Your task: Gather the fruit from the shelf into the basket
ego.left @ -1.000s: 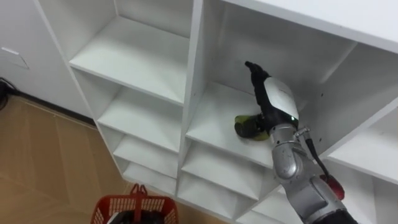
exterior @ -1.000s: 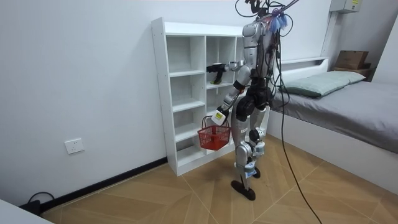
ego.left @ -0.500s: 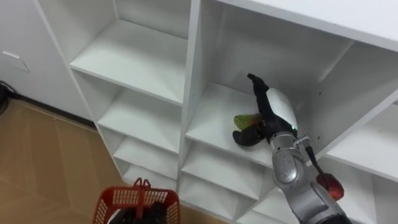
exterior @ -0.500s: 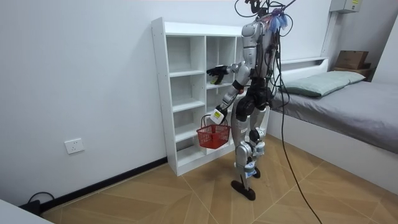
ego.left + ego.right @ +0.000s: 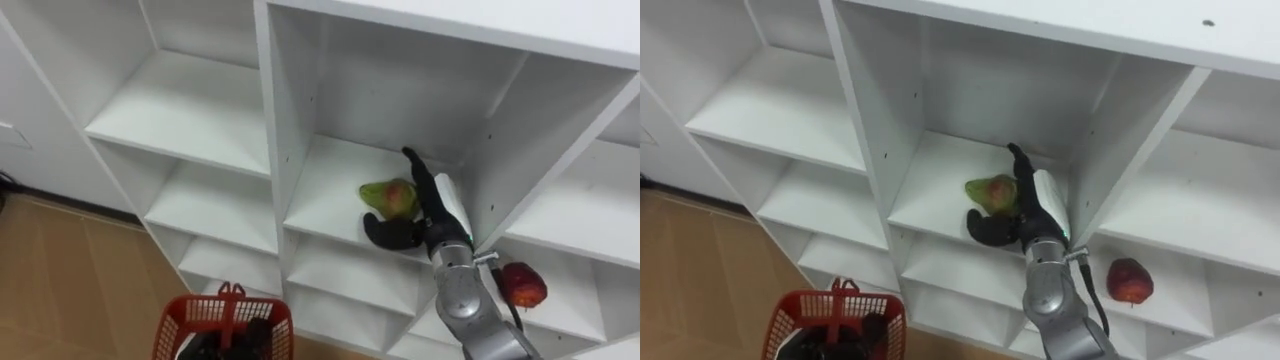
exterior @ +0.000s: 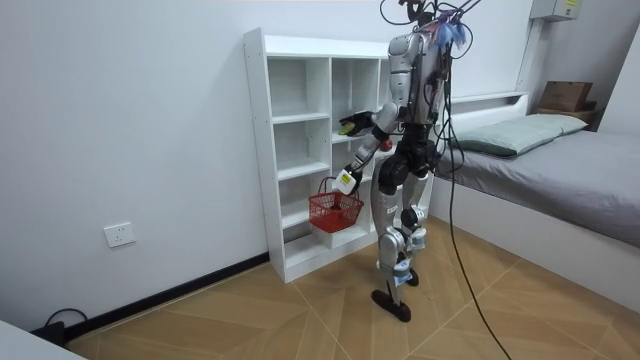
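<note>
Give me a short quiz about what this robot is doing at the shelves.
1. Fill in: the basket low on the left of the eye views is ___ in colour.
2. True or false: the right hand is curled round the green fruit.
3. Where does the red fruit lie? A: in the basket. B: on a shelf below and to the right of the hand. C: on the floor.
Key: 1 red; 2 false; 3 B.
</note>
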You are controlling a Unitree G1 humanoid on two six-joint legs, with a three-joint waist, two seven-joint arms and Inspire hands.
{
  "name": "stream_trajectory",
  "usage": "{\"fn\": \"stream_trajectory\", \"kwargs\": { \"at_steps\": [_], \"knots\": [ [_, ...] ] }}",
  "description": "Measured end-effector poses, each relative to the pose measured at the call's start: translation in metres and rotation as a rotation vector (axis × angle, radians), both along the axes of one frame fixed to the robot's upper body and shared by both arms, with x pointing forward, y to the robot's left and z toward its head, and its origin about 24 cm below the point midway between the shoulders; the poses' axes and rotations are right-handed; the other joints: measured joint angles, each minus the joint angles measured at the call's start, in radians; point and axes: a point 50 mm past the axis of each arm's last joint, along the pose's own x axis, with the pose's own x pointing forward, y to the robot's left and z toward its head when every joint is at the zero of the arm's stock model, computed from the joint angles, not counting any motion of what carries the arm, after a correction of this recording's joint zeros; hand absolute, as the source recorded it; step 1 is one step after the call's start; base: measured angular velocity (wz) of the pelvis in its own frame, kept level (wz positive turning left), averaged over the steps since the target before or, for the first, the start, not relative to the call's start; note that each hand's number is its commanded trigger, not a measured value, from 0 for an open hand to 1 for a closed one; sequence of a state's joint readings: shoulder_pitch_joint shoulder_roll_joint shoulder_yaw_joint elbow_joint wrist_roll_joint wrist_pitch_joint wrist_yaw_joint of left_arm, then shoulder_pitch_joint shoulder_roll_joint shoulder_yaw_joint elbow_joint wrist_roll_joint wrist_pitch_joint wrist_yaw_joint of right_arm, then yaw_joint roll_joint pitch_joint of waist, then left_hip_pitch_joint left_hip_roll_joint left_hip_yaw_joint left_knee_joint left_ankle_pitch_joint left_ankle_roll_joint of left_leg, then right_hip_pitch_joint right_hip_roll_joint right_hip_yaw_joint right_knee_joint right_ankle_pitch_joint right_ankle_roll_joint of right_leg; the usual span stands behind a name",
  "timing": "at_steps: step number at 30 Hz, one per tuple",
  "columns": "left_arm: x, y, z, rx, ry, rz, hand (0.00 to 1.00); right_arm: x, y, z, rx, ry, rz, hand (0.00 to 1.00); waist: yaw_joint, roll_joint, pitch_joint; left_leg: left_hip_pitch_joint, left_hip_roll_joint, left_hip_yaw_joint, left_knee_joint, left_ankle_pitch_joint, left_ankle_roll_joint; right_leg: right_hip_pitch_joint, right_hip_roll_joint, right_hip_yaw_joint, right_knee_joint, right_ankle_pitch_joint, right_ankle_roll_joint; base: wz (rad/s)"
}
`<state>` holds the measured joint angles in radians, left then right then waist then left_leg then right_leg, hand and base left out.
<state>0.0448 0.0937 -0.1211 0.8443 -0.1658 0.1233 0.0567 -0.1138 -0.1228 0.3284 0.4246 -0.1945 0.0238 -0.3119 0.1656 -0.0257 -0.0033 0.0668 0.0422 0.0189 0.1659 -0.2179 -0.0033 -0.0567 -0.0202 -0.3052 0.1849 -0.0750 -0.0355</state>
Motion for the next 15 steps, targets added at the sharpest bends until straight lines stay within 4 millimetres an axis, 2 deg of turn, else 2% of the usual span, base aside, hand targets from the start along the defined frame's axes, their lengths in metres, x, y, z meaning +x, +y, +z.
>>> {"fn": "stream_trajectory", "kwargs": {
  "at_steps": [1,2,3,4,5,9,15],
  "knots": [
    [0.0,0.0,0.0,0.0,0.001,0.0,1.0,0.0,0.0,0.0,0.008,0.002,-0.004,0.0,0.0,-0.001,-0.0003,0.0,0.0,0.0,0.0,0.0,0.0,0.001,0.0,0.0,0.0,0.0,0.0,0.0],
    [0.0,-0.001,0.0,-0.001,0.001,0.0,1.0,0.0,0.0,-0.001,0.025,0.004,-0.012,0.11,-0.002,-0.002,-0.0009,0.0,-0.001,0.0,-0.001,0.0,0.0,0.001,-0.001,0.0,-0.001,0.0,0.0,0.0],
    [0.0,-0.001,0.0,0.0,0.002,0.0,1.0,0.0,-0.001,-0.002,0.03,0.009,-0.015,0.44,-0.003,-0.004,-0.0012,0.001,-0.001,0.0,0.0,0.0,0.0,0.001,-0.001,0.0,-0.001,0.0,0.0,0.0],
    [-0.001,-0.001,0.0,0.0,0.003,0.0,1.0,0.0,-0.001,-0.003,0.03,0.009,-0.014,0.85,-0.004,-0.004,-0.0012,0.001,-0.001,0.0,0.0,0.0,0.0,0.002,-0.001,0.0,-0.001,0.0,0.0,0.0],
    [-0.001,-0.001,-0.001,0.001,0.006,0.001,1.0,0.0,-0.001,-0.004,0.031,0.009,-0.012,1.0,-0.005,-0.002,0.0006,0.002,-0.001,0.0,0.0,0.0,0.0,0.002,-0.001,0.0,-0.001,0.0,0.0,0.0],
    [-0.008,0.001,-0.005,0.008,0.039,0.006,1.0,0.005,-0.001,-0.001,0.025,-0.01,-0.021,1.0,-0.023,-0.008,0.0052,-0.003,-0.002,-0.001,-0.002,-0.001,0.002,0.001,-0.002,-0.002,-0.001,-0.001,0.002,0.01],
    [-0.011,0.001,-0.007,0.026,0.07,0.013,1.0,0.008,-0.001,0.002,0.017,-0.029,-0.032,1.0,-0.03,-0.01,0.005,-0.005,-0.004,0.001,0.0,-0.004,0.005,0.001,-0.004,0.0,-0.001,-0.001,0.004,0.0]
  ]
}}
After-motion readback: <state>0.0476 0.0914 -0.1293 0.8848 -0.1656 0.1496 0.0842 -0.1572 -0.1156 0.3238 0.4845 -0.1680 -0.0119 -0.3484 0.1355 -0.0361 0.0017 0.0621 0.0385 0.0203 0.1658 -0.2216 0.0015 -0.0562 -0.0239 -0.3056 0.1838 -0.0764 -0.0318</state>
